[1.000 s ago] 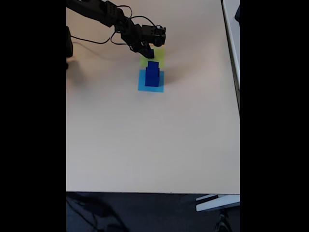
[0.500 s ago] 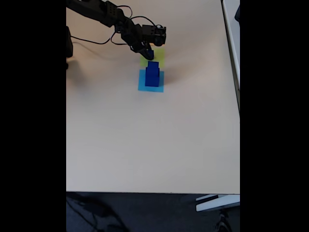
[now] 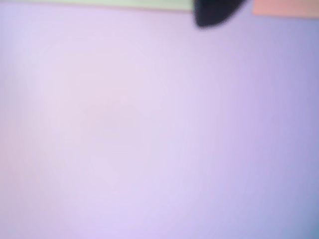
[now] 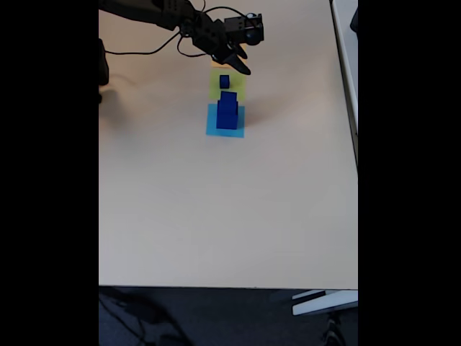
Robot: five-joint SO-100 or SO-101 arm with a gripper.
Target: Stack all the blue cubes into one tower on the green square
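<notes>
Your gripper (image 4: pixel 238 63) hangs empty at twelve o'clock of the green square (image 4: pixel 238 88), fingers slightly apart. One small cube (image 4: pixel 225 80) sits alone on that green. The tower (image 4: pixel 227 112) stands on the light-blue square (image 4: pixel 212 128), at six o'clock of it.

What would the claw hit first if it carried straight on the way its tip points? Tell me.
In the fixed view the claw points down toward the small blue cube on the green square. That cube looks like the first contact, though depth is unclear.
</notes>
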